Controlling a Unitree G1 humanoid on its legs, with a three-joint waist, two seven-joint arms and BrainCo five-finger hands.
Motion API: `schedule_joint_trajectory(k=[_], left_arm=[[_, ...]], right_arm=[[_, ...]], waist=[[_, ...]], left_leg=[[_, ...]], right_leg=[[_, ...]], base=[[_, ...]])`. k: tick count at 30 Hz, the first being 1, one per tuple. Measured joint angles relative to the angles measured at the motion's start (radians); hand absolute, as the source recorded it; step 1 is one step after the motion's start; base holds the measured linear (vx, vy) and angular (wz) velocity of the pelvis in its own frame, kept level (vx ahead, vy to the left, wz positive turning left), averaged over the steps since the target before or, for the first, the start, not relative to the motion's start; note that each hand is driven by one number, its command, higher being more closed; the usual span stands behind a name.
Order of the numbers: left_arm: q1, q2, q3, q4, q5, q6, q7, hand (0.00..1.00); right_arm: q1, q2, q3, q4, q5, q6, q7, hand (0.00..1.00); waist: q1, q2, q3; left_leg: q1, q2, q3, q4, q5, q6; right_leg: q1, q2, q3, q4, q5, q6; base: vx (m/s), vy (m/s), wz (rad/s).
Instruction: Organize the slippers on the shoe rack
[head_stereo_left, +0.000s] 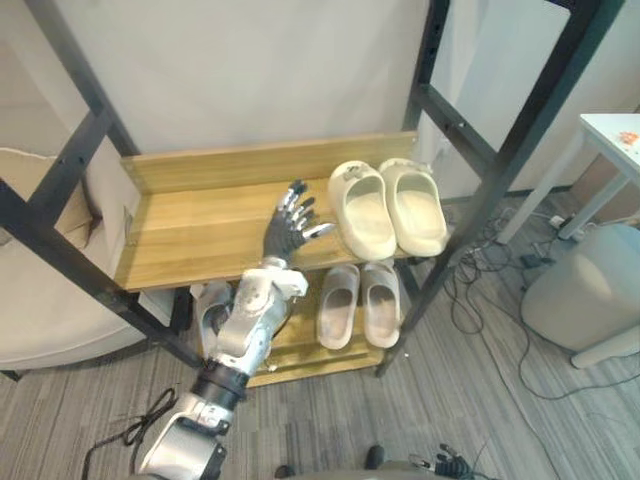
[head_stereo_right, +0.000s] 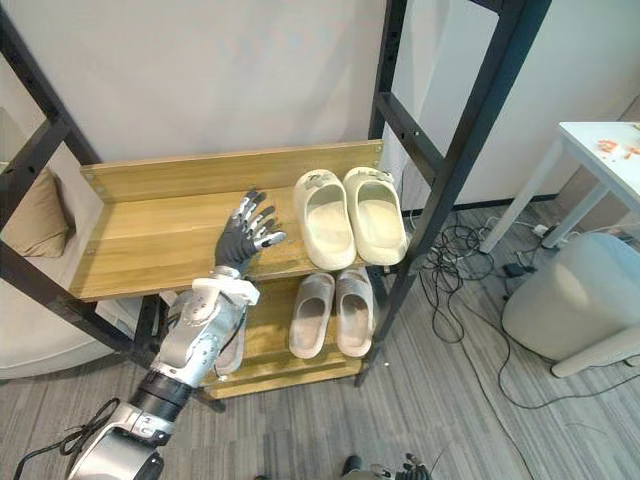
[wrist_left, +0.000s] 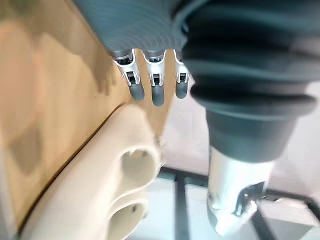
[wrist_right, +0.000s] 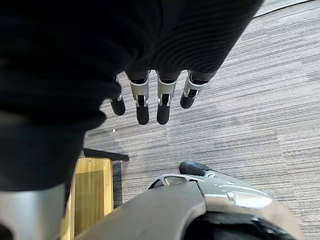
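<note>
Inspection, operator's station.

1. Left hand (head_stereo_left: 288, 228): over the upper shelf (head_stereo_left: 190, 235). The fingers (wrist_left: 156, 91) are straight and spread wide, and they hold nothing.
2. Cream pair (head_stereo_left: 362, 215): on the same shelf, side by side, just off the thumb side of the fingers. The thumb tip is very near the closer slipper, but I cannot tell whether it touches.
3. Lower shelf (head_stereo_left: 300, 345): a pink pair (head_stereo_left: 340, 305) sits directly below the cream pair. A grey slipper (head_stereo_left: 212, 318) lies beneath my forearm, partly hidden, and I cannot make out its mate.
4. Right hand (wrist_right: 150, 102): hanging over the floor with fingers straight and loose, empty.

Step in hand, as I judge it: the cream pair looks placed and squared. What remains is likely the grey slipper below.

Next move, in my judgement: lift the fingers clear without brushing the cream pair, draw back past the shelf's front edge, then come in low under it.

Clearances: the back board (head_stereo_left: 260, 160) stands ahead of the fingertips. A black post (head_stereo_left: 470, 210) stands beyond the cream pair. Bare shelf lies open on the side away from the thumb, which is the safe way out.
</note>
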Motion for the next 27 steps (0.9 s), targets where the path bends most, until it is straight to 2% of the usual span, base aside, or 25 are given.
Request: schedule_joint_trajectory(k=[3, 7, 10, 15, 22, 27], left_arm=[[0.060, 0.028, 0.018, -0.075, -0.001, -0.003, -0.013, 0.00], [0.148, 0.039, 0.017, -0.219, -0.013, -0.009, -0.058, 0.00], [0.231, 0.063, 0.017, -0.318, -0.050, -0.031, -0.106, 0.00], [0.350, 0.066, 0.020, -0.385, -0.092, -0.035, -0.169, 0.00], [0.520, 0.067, -0.003, -0.361, -0.092, -0.031, -0.247, 0.00], [0.562, 0.052, -0.023, -0.074, -0.022, -0.014, -0.254, 0.00]], right_arm=[[-0.001, -0.001, 0.001, 0.002, 0.000, 0.000, 0.006, 0.00], [-0.002, -0.007, 0.010, 0.016, -0.001, 0.000, 0.010, 0.00], [-0.008, -0.010, 0.017, 0.025, -0.003, 0.000, 0.019, 0.00], [-0.024, -0.025, 0.044, 0.042, -0.010, 0.000, 0.030, 0.00], [-0.031, -0.025, 0.049, 0.058, -0.037, -0.001, 0.035, 0.00], [-0.059, -0.026, 0.049, 0.081, -0.039, -0.009, 0.034, 0.00]], waist=[[0.008, 0.000, 0.000], [0.041, -0.001, -0.001], [0.050, -0.004, -0.004], [0.060, -0.009, -0.013], [0.087, -0.017, -0.019], [0.093, -0.019, -0.022]], left_leg=[[0.001, -0.002, -0.013, 0.001, 0.000, 0.001], [0.001, -0.002, -0.022, 0.002, 0.004, 0.005], [0.000, -0.004, -0.038, 0.000, 0.005, 0.007], [-0.001, -0.005, -0.042, -0.002, 0.006, 0.009], [-0.001, -0.007, -0.045, -0.009, 0.007, 0.010], [-0.002, -0.014, -0.046, -0.016, 0.008, 0.012]], right_leg=[[0.005, -0.001, -0.007, 0.000, 0.000, 0.000], [0.010, -0.001, -0.015, 0.000, -0.001, 0.000], [0.015, -0.002, -0.027, 0.000, -0.001, 0.000], [0.014, -0.003, -0.030, -0.001, -0.003, 0.002], [0.012, -0.003, -0.028, 0.000, -0.008, 0.006], [0.007, -0.008, -0.025, 0.000, -0.016, 0.012]], base=[[-0.01, -0.009, 0.08], [-0.02, -0.009, 0.07], [-0.03, -0.012, 0.12], [0.00, -0.001, 0.01], [0.00, 0.000, 0.01], [0.01, 0.005, 0.01]])
